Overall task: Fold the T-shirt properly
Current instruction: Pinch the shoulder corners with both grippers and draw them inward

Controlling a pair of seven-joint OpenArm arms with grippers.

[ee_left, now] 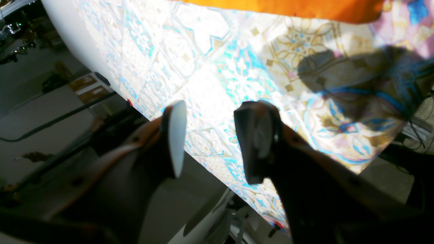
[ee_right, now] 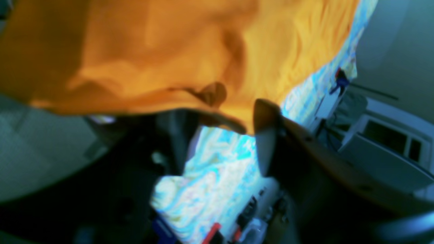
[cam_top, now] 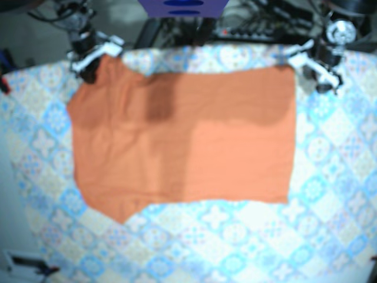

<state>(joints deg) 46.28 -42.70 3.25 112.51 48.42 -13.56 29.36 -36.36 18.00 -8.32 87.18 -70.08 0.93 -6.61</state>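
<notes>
Obs., bench [cam_top: 330, 194] seen from above: bench under a tiled-pattern cover [ee_left: 220, 78] in blue and gold. The orange T-shirt [cam_top: 182, 147] lay flat on the cover as a wide rectangle. It sat toward the far edge, with one point of fabric jutting out at its near corner on the right arm's side. A darker band ran across its far portion.

Left end effector [ee_left: 213, 142]: fingers [ee_left: 176, 135] stood well apart with nothing between them, only bare cover visible in the gap. Its shadow [ee_left: 339, 78] fell on the cover. The T-shirt's edge [ee_left: 288, 8] showed only at the top of this wrist view, clear of the fingers. From above, this end effector [cam_top: 318, 71] hung just beside the shirt's far corner on its own side.

Right end effector [ee_right: 220, 135]: view badly blurred. The T-shirt [ee_right: 135, 51] filled the upper part of the picture. The fingers [ee_right: 268, 142] were parted, with cover visible between them. A lip of the shirt's hem reached into the top of the gap. Whether either finger touched the fabric could not be told. From above, this end effector [cam_top: 88, 62] sat at the other far corner of the shirt.

Containers: one brown box-like shape [ee_left: 89, 88] showed beyond the bench edge in the left wrist view. It was too dim to tell whether it was open or what it held.
</notes>
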